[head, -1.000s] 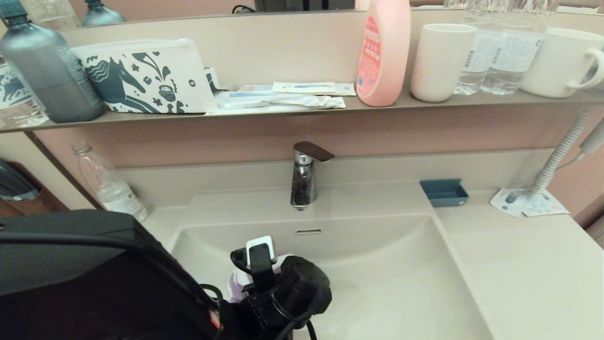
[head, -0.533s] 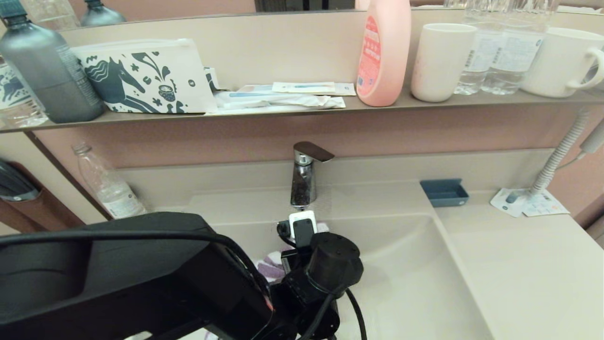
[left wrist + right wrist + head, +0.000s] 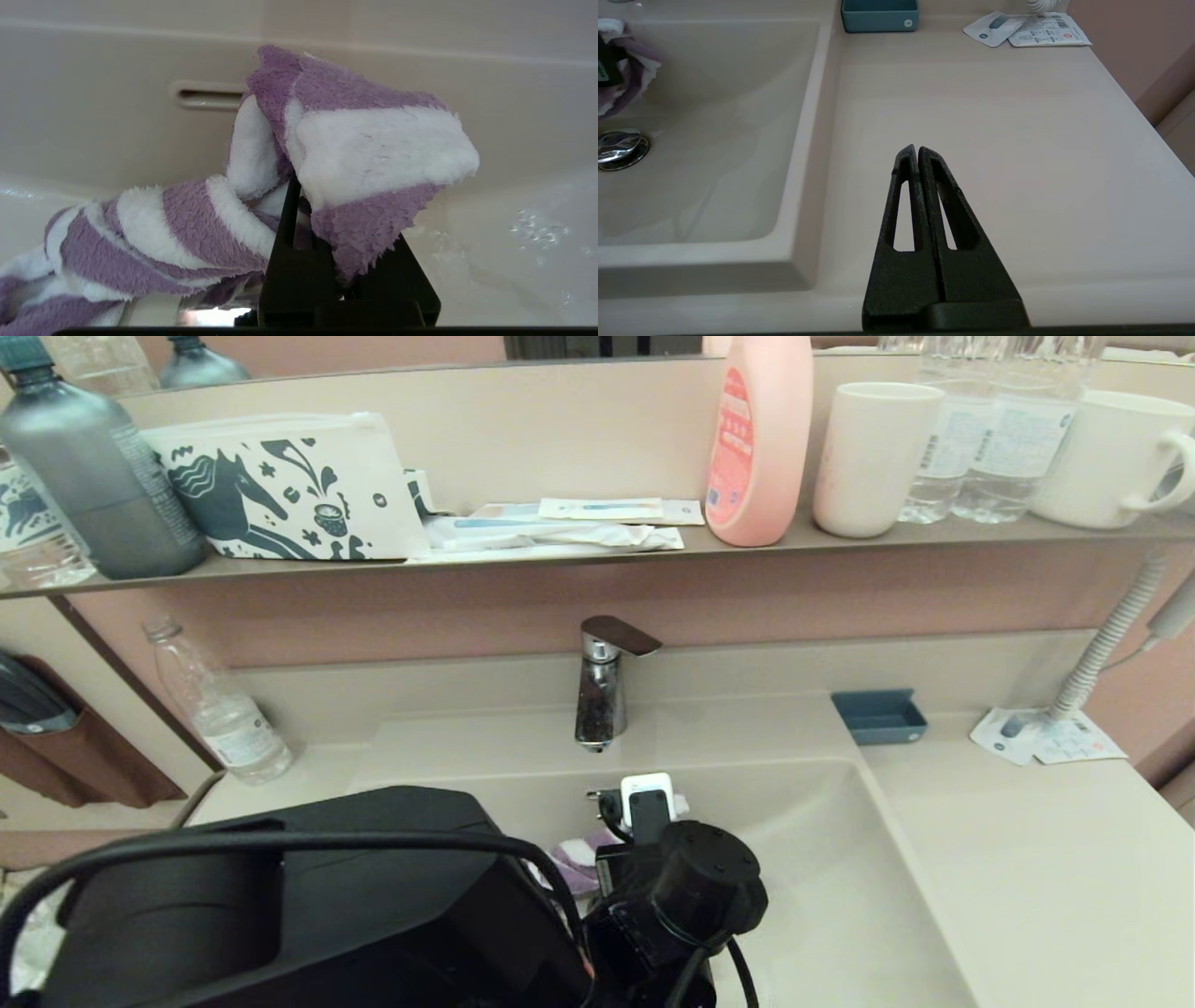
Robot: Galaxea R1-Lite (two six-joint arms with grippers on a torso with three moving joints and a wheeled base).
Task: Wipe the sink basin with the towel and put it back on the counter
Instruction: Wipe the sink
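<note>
The purple-and-white striped towel (image 3: 373, 149) hangs bunched from my left gripper (image 3: 299, 186), which is shut on it. The gripper is low inside the beige sink basin (image 3: 822, 896), facing the back wall beside the overflow slot (image 3: 208, 94). In the head view my black left wrist (image 3: 672, 887) hides most of the towel (image 3: 574, 854); only a small fold shows. The chrome drain plug (image 3: 619, 147) lies on the basin floor near the cloth. My right gripper (image 3: 917, 149) is shut and empty, hovering over the beige counter (image 3: 1027, 877) right of the basin.
A chrome faucet (image 3: 602, 686) stands just behind the basin. A small blue tray (image 3: 878, 717) and paper packets (image 3: 1046, 737) sit at the counter's back right, a clear bottle (image 3: 219, 705) at the back left. The shelf (image 3: 560, 560) above carries bottles, cups and a pouch.
My left arm has swept the towel from the basin's front left toward the right and the back wall, below the faucet. The right arm has not moved.
</note>
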